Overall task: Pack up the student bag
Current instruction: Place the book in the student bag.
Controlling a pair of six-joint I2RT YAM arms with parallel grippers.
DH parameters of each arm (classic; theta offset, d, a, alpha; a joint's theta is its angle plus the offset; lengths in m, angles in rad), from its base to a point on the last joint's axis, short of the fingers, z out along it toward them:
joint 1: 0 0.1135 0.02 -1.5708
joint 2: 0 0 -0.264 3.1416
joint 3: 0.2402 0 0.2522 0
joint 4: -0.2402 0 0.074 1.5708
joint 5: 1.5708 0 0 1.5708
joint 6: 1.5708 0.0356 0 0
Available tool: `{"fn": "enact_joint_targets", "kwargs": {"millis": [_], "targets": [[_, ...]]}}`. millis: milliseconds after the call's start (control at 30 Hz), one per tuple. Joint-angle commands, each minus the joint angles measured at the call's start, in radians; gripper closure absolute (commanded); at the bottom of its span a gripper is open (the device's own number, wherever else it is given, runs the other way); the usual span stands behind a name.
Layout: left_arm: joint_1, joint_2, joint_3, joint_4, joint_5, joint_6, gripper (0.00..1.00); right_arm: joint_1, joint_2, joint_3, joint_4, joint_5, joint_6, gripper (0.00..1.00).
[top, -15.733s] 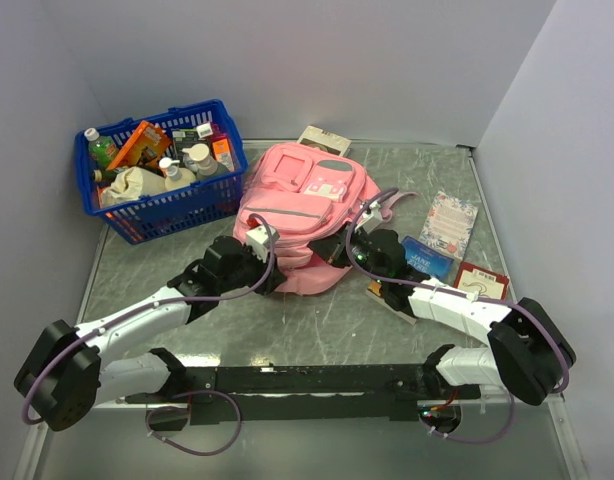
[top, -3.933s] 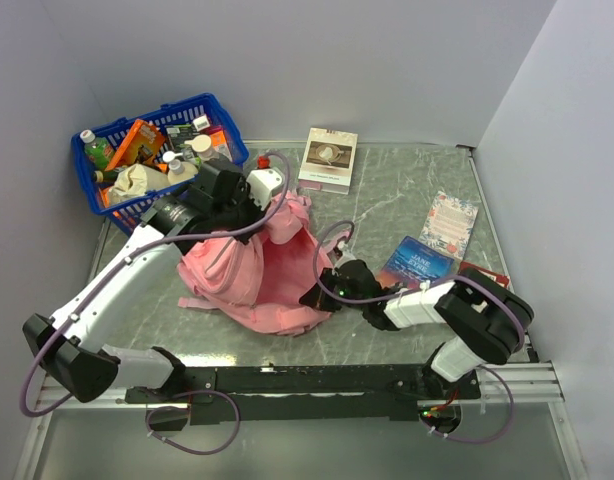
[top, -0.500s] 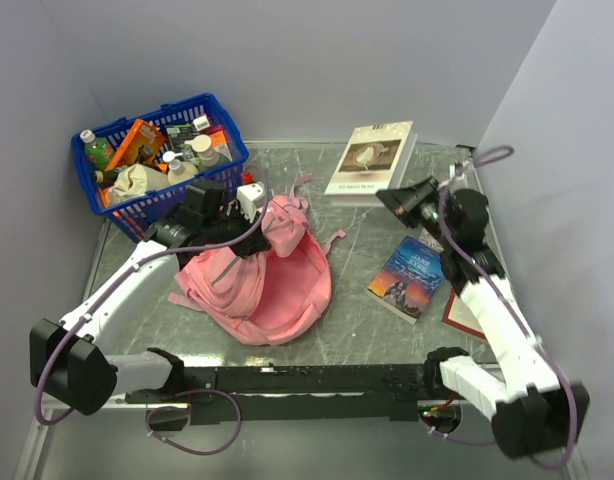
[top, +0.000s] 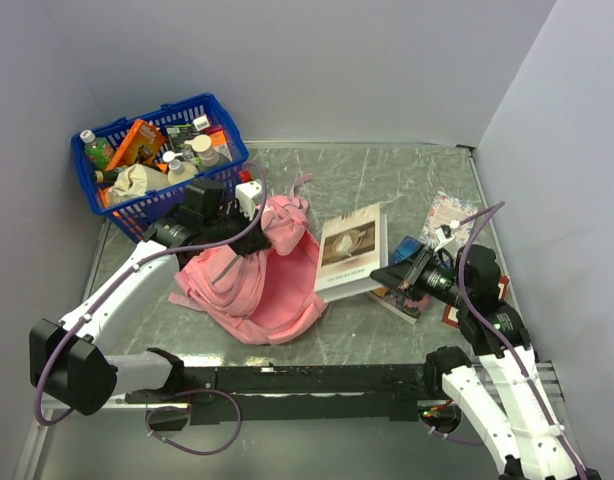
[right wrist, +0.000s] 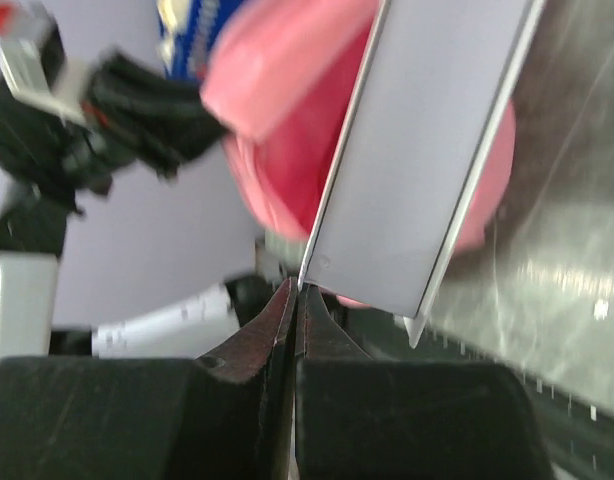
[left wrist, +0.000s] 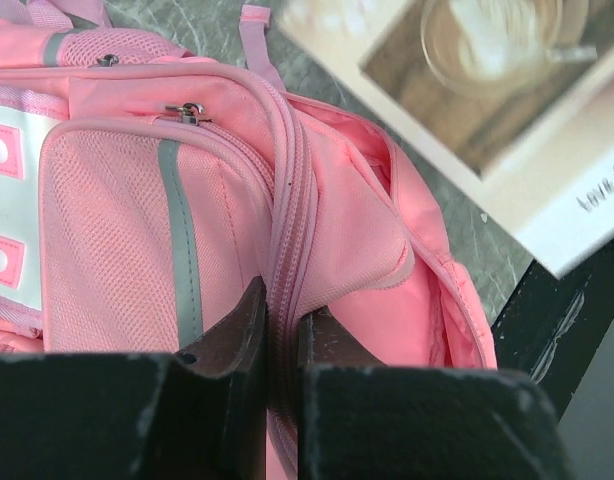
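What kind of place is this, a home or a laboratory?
Probably a robot lab cell: plain walls enclose a table, and staged props, a basket and a bag, lie on it.

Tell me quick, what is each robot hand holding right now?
Left gripper: closed, pinching the zipper edge of the pink bag.
Right gripper: closed, holding a white book by its edge.
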Motion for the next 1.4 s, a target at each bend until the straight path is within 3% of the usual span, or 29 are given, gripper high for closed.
{"fn": "enact_joint_targets", "kwargs": {"millis": [0,333,600,767,833,967,1100,1367], "targets": [[0.045,0.011,0.0,0.133,-0.17,0.005,0.99,0.007,-0.038,0.091,-0.124,-0.168,-0.056,1.0],[0.045,0.005,0.027,0.107,-0.153,0.005,0.99,0.007,-0.012,-0.087,0.147,-0.389,0.062,1.0],[0.045,0.005,0.034,0.103,-0.159,0.011,0.99,0.113,0.098,-0.121,0.327,-0.403,0.131,1.0],[0.044,0.005,0.059,0.075,-0.12,0.015,0.99,0.177,0.164,-0.202,0.625,-0.392,0.228,1.0],[0.044,0.005,0.068,0.064,-0.09,0.018,0.99,0.194,0.224,-0.225,0.719,-0.386,0.249,1.0],[0.044,-0.012,0.103,0.035,0.0,0.015,0.99,0.205,0.377,-0.277,1.073,-0.398,0.315,1.0],[0.039,-0.03,0.138,0.0,0.093,0.012,0.99,0.219,0.637,-0.265,1.333,-0.418,0.344,1.0],[0.024,-0.04,0.135,-0.046,0.164,0.044,0.99,0.233,1.061,-0.064,1.698,-0.486,0.396,1.0]]}}
